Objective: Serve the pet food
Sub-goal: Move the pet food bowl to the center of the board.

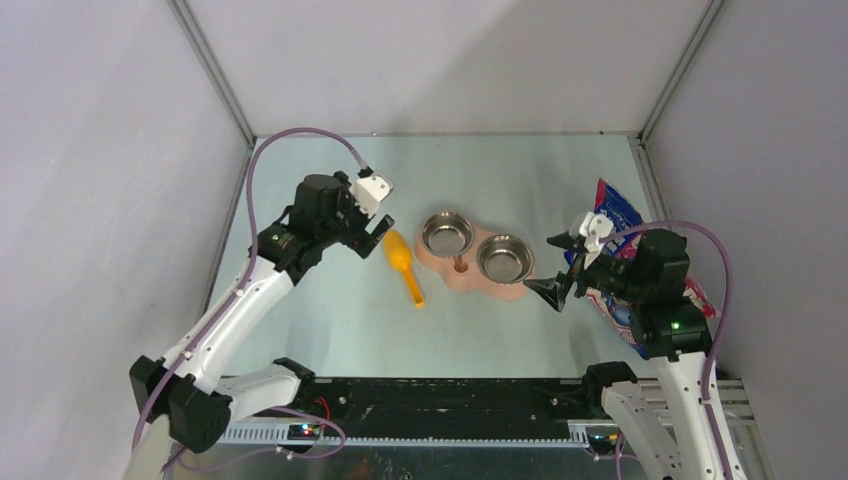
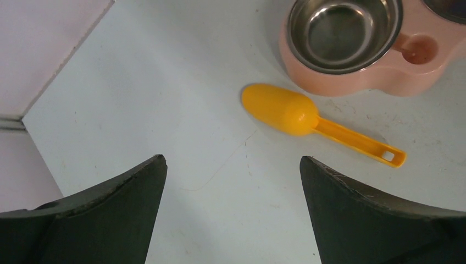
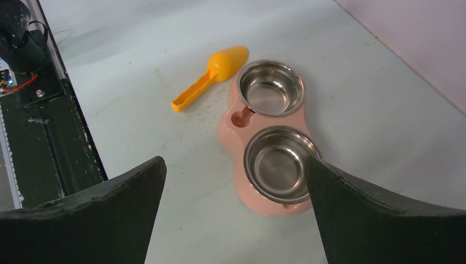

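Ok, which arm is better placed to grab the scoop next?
Left, probably: the left tool hangs open beside the yellow scoop; the right tool sits beyond the feeder, by the food bag.

Overhead and wrist views, feeder (image 1: 474,245) common.

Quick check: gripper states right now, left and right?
Left gripper: open, holding nothing.
Right gripper: open, holding nothing.

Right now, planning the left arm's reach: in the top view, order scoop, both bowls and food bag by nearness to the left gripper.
1. yellow scoop, just beside the left gripper
2. left bowl, centre
3. right bowl, further right
4. cat food bag, far right
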Controlling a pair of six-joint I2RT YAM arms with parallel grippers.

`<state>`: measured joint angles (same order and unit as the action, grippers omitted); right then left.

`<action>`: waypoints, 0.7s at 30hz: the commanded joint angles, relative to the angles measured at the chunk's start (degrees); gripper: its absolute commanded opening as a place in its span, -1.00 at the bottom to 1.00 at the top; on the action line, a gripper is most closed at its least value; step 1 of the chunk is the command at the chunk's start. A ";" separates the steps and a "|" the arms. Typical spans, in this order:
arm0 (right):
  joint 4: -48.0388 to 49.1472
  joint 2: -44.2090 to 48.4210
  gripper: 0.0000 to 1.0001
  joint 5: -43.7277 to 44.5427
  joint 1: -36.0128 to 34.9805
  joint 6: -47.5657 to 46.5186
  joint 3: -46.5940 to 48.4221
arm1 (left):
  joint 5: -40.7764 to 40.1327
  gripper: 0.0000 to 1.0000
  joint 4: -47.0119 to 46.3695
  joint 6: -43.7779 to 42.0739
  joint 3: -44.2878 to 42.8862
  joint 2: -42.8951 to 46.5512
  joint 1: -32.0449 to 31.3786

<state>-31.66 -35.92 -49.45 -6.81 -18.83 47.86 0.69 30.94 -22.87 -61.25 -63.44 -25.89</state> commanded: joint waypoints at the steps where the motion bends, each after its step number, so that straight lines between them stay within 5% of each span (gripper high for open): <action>1: 1.38 -0.75 1.00 1.04 0.09 -1.34 -0.33 | 4.76 0.97 -4.77 -3.08 -2.39 -0.31 -0.48; 21: 2.65 -3.40 1.00 2.70 -0.43 -1.77 -1.72 | 1.81 0.97 -13.68 0.69 -8.08 -21.37 -3.42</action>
<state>-31.38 -39.03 -47.48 -6.81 -20.03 46.57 2.70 20.12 -24.08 -64.34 -82.50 -28.36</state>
